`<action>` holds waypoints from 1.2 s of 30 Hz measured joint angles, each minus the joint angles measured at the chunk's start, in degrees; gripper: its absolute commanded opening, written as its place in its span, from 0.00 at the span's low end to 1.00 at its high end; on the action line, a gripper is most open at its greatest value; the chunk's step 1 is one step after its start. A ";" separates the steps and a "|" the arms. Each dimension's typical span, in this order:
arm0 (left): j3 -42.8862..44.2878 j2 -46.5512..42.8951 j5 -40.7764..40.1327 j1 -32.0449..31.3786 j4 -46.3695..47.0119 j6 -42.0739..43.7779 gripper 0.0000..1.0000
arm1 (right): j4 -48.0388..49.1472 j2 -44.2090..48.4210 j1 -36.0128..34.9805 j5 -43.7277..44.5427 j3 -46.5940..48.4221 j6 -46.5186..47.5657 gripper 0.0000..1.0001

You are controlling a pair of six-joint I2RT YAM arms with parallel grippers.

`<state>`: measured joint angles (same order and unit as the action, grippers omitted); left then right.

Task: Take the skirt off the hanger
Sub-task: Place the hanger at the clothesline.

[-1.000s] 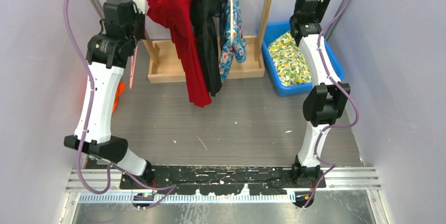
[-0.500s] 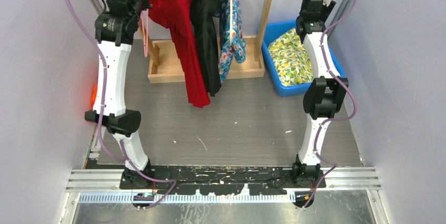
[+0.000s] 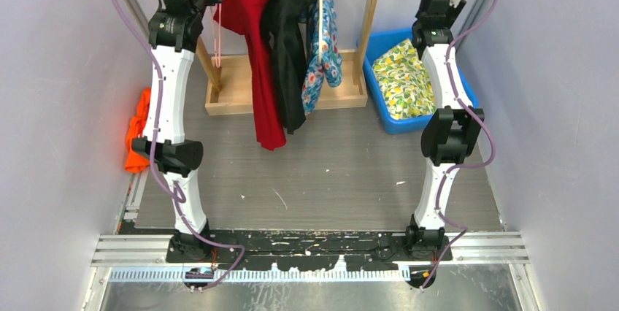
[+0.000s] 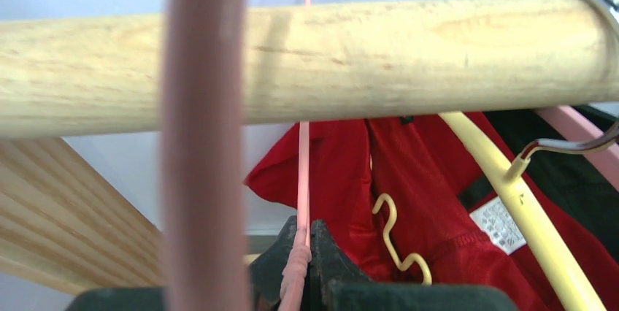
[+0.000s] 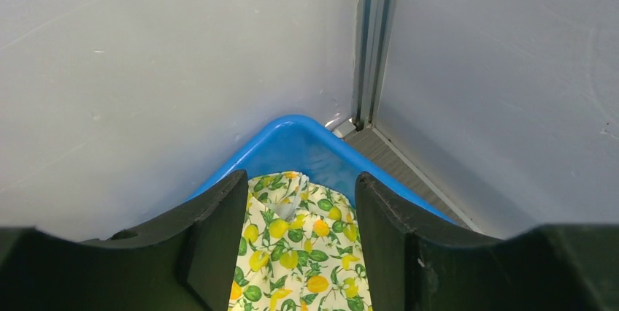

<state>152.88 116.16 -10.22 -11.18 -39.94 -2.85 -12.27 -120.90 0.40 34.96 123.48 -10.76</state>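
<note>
Blue bin (image 3: pixel 412 125): stands at the far right of the tabletop (image 3: pixel 328 172); holds a crumpled lemon-print cloth (image 3: pixel 401 81), white with yellow fruit and green leaves.
Rack base (image 3: pixel 233 92): a shallow wooden tray just left of the bin; the hems of the hanging clothes dangle over it.
Rail (image 4: pixel 365 55): carries a red garment (image 3: pixel 259 48), a black garment (image 3: pixel 288 41) and a blue floral garment (image 3: pixel 325 41), side by side.
Orange skirt (image 3: pixel 136 132): off the hanger; lies in a heap on the tabletop against the left wall, well apart from the rack.
Left gripper (image 4: pixel 304 234): up by the rail's left end; fingers pinched tight on a thin pink hanger (image 4: pixel 301 179), which looks bare.
Right gripper (image 5: pixel 299 179): above the bin's far corner; fingers spread wide, nothing between them.
Only the left wrist view shows: the pink hook over the rail; a yellow hanger (image 4: pixel 511 194) inside the red garment; a metal hook (image 4: pixel 577 143) at the right.
Only the top view shows: the skirt and both arms whole.
Writing: a white label (image 4: pixel 498 223) in the red garment; print too small to read.
</note>
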 measured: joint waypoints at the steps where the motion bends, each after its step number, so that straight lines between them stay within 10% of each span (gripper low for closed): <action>1: 0.11 0.00 0.17 0.20 0.42 -0.04 0.00 | 0.00 -0.02 0.09 -0.11 0.02 -0.07 0.60; 28: 1.46 5.27 5.84 7.19 3.04 -4.26 0.00 | -0.02 -0.02 0.50 -2.25 -0.79 -1.20 0.58; 36: -0.20 3.63 5.84 7.19 2.19 -3.04 0.23 | -0.24 -0.02 0.59 -2.73 -2.32 -1.73 0.58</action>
<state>152.68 119.79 -4.38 -3.99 -37.76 -5.89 -12.51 -120.92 0.99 32.23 121.16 -12.49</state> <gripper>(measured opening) 0.122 0.584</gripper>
